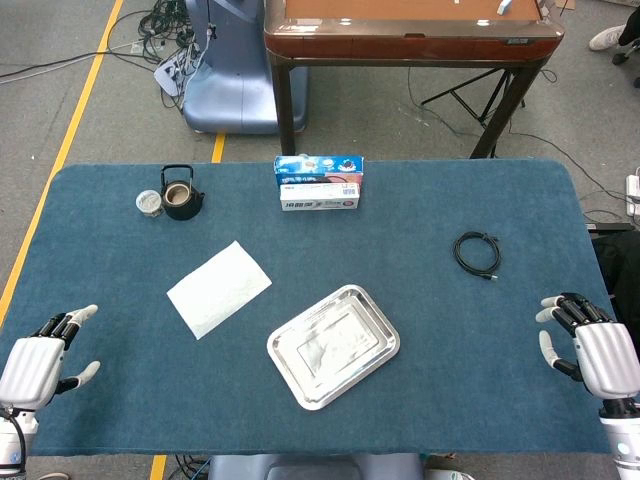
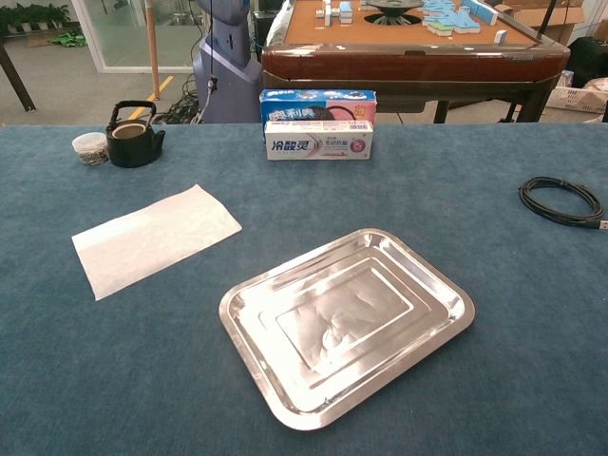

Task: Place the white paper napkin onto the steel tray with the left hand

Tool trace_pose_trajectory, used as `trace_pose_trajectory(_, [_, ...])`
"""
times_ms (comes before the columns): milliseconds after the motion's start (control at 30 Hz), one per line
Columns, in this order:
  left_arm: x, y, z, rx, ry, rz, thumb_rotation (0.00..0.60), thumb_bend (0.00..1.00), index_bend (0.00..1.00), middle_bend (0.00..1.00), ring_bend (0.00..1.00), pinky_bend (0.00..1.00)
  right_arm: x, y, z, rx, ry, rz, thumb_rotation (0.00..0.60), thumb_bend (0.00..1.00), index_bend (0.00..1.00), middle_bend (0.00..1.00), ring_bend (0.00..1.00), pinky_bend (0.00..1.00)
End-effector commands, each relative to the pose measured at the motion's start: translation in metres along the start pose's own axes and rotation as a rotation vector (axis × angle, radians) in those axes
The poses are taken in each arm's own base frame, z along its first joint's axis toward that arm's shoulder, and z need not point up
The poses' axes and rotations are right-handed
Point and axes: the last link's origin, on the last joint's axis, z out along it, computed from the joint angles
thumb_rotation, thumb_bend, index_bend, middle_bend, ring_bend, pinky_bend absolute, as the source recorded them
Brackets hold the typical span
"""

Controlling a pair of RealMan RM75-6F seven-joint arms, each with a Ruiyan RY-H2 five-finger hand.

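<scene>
A white paper napkin (image 1: 219,288) (image 2: 155,237) lies flat on the blue table cloth, left of centre. The empty steel tray (image 1: 333,346) (image 2: 347,318) sits to its right and nearer to me, a small gap between them. My left hand (image 1: 40,362) hovers over the table's near left corner, fingers apart and holding nothing, well to the left of the napkin. My right hand (image 1: 590,345) hovers at the near right edge, also with fingers spread and empty. Neither hand shows in the chest view.
A small black teapot (image 1: 182,193) (image 2: 131,136) and a little jar (image 1: 149,203) (image 2: 91,147) stand at the far left. A toothpaste box stack (image 1: 319,183) (image 2: 317,124) sits at the far centre. A coiled black cable (image 1: 477,252) (image 2: 562,200) lies at the right. A wooden table (image 1: 410,30) stands beyond.
</scene>
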Motion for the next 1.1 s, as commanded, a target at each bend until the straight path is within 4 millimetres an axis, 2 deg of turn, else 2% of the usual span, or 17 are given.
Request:
trace_pose_trajectory(33, [-0.002,0.001,0.001,0.001,-0.01,-0.001,0.6,0.18,0.17,0.27,0.24,0.43,0.003,0.0,-0.002,0.002,0.015,0.005,0.6,0.48,0.46,0.35,0.22,0.38])
trace_pose_trajectory(367, [-0.001,0.008,0.004,-0.036,0.011,-0.023,0.6,0.18,0.18,0.27,0.24,0.43,0.002,0.001,-0.001,-0.003,0.006,0.017,0.6,0.48,0.46,0.35,0.22,0.38])
trace_pose_trajectory(467, [-0.002,0.015,0.007,-0.085,0.042,-0.085,0.6,0.18,0.21,0.27,0.22,0.31,0.002,0.003,-0.001,-0.011,0.005,0.023,0.6,0.48,0.46,0.35,0.22,0.38])
trace_pose_trajectory(567, [-0.002,0.02,0.014,-0.148,0.039,-0.131,0.6,0.17,0.22,0.26,0.16,0.21,0.003,0.005,0.001,-0.017,-0.001,0.027,0.6,0.48,0.46,0.35,0.22,0.38])
trace_pose_trajectory(733, [-0.002,0.03,0.03,-0.234,0.037,-0.109,0.6,0.11,0.23,0.11,0.01,0.11,0.004,0.004,0.003,-0.014,0.005,0.034,0.6,0.48,0.46,0.35,0.22,0.38])
trace_pose_trajectory(833, [-0.003,0.039,0.042,-0.286,0.029,-0.1,0.6,0.09,0.25,0.02,0.0,0.08,0.003,0.003,0.004,-0.01,0.001,0.035,0.6,0.48,0.46,0.35,0.22,0.38])
trace_pose_trajectory(1100, [-0.011,0.06,0.077,-0.404,0.019,-0.057,0.6,0.09,0.28,0.0,0.0,0.07,-0.001,0.001,0.008,-0.009,-0.015,0.031,0.6,0.48,0.46,0.35,0.22,0.38])
